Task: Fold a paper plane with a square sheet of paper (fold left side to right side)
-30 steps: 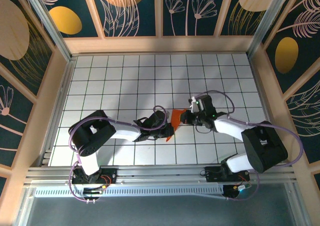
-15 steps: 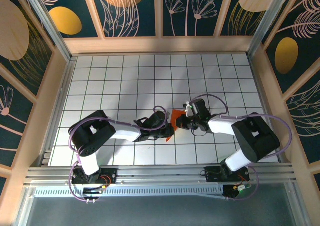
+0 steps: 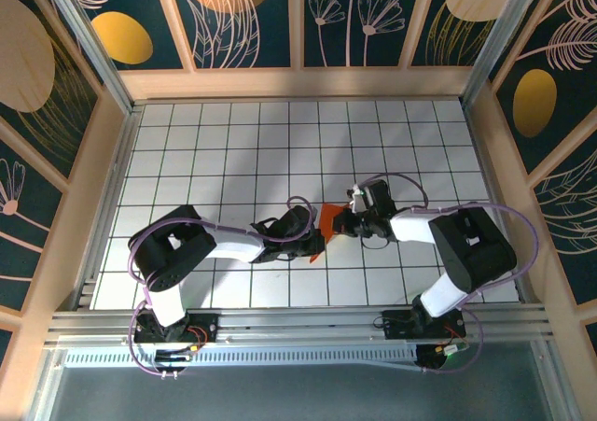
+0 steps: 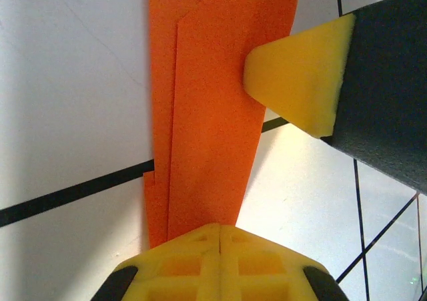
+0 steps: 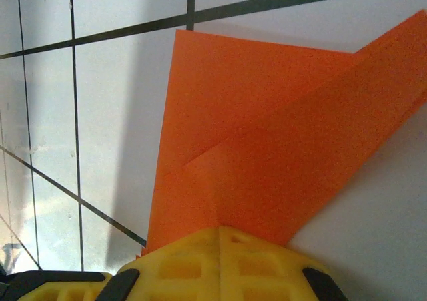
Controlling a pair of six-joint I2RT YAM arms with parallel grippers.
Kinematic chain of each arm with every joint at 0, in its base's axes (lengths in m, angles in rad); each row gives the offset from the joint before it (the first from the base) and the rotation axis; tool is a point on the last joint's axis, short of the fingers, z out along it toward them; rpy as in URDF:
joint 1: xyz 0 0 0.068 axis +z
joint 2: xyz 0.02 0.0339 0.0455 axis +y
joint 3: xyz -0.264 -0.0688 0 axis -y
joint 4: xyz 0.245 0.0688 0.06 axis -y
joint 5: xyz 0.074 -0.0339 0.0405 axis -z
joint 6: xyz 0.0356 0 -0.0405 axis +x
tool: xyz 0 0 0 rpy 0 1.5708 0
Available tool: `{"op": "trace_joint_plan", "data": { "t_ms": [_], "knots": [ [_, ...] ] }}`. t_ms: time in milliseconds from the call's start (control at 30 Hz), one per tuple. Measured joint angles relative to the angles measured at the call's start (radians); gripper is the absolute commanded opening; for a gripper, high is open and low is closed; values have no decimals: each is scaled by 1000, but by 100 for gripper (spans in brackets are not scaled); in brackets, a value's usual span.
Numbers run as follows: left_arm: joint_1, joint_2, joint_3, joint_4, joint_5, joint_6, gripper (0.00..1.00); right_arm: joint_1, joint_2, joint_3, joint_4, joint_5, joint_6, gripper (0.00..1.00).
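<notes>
White gridded floor [image 3: 233, 141]; dark floral wall panels [image 3: 247, 38]

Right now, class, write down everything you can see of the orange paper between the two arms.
The orange paper is thin, plain and matte. It is already folded: layered flaps with sharp creases narrow it into a long strip, with one corner fanning out. It sits between the arms near the middle of the white tiled table and seems slightly raised, casting a shadow. The left hand meets one end of it with closed fingers, apparently pinching it, and the right hand presses on its folded side edge with closed fingers.
</notes>
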Motion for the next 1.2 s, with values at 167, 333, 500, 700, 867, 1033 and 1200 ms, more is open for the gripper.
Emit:
{"op": "trace_joint_plan", "data": {
  "t_ms": [167, 333, 500, 700, 867, 1033, 1200],
  "knots": [
    [0, 7, 8, 2, -14, 0, 0, -44, 34, 29, -11, -38, -27, 0],
    [0, 10, 10, 8, -24, 0, 0, -85, 66, 61, -25, -75, -48, 0],
    [0, 10, 9, 9, -24, 0, 0, -148, 103, 104, -25, -74, -67, 0],
    [0, 10, 9, 9, -24, 0, 0, -190, 141, 147, -31, -81, -76, 0],
    [0, 10, 9, 9, -24, 0, 0, -235, 179, 194, -36, -89, -93, 0],
    [0, 10, 9, 11, -24, 0, 0, -314, 173, 245, -61, -13, -117, 0],
    [0, 9, 7, 12, -25, -1, 0, -294, 31, 233, -110, -6, -117, 0]
  ]
}}
